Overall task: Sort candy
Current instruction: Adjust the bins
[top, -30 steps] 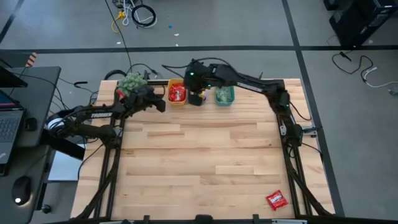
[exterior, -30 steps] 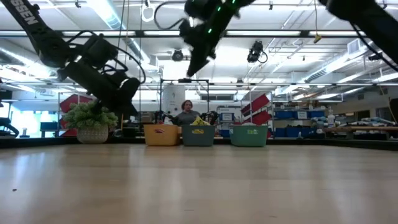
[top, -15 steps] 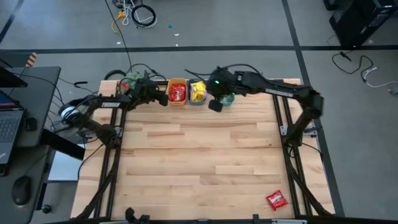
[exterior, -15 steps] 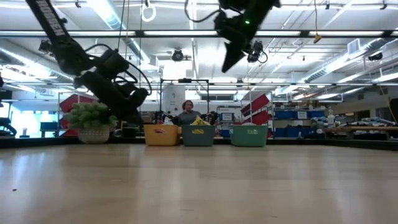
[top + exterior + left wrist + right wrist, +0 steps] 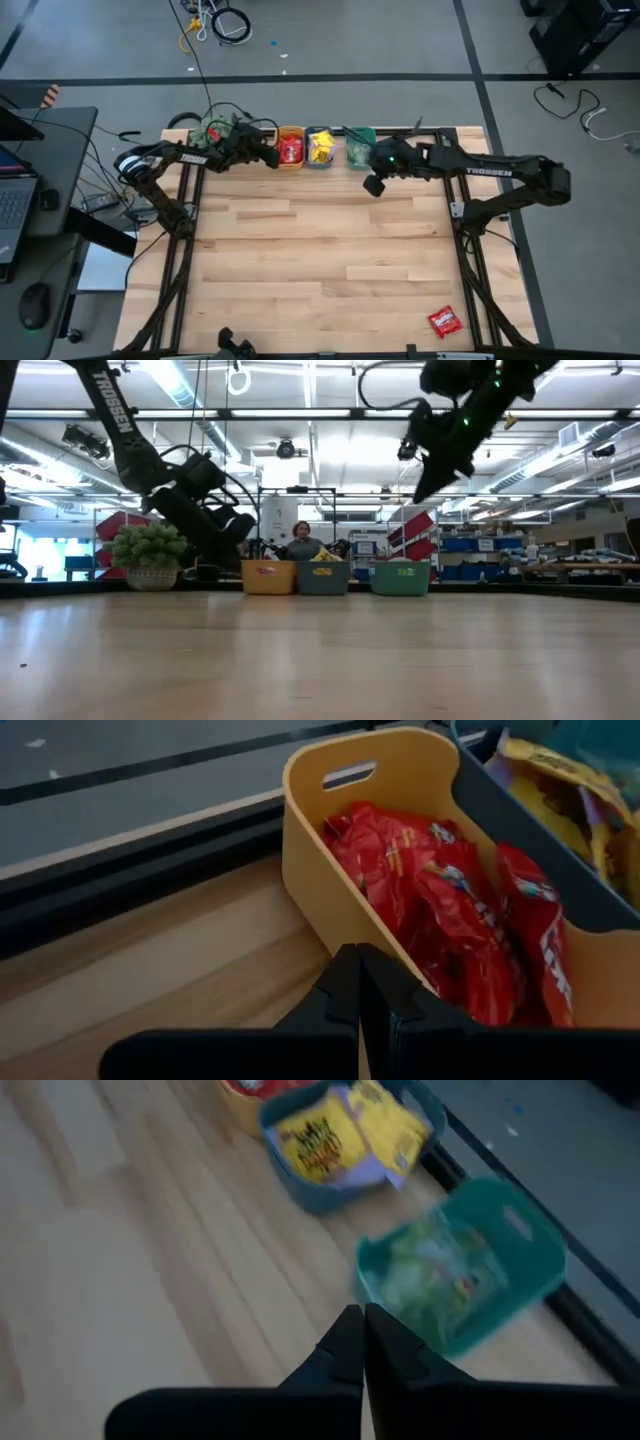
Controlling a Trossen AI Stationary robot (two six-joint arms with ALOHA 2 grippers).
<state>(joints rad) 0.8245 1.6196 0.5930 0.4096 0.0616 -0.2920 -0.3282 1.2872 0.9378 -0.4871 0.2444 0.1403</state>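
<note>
I have the right gripper (image 5: 374, 186) raised above the table (image 5: 320, 250) near its far edge, in front of the teal bin (image 5: 360, 150); its fingers are pressed together on nothing. The left gripper (image 5: 272, 158) sits low beside the orange bin (image 5: 288, 149), likewise clenched and empty.

The three bins stand in a row along the far edge, so each colour has its own drop point. Red packets (image 5: 450, 910) fill the orange bin, yellow packets (image 5: 330, 1130) the blue bin (image 5: 319, 148), and pale green pieces (image 5: 435, 1275) the teal bin.

One red candy packet (image 5: 444, 321) lies flat near the near right corner, well apart from both grippers. Its long axis runs diagonally across that corner. I judge it the last piece to collect.
</note>
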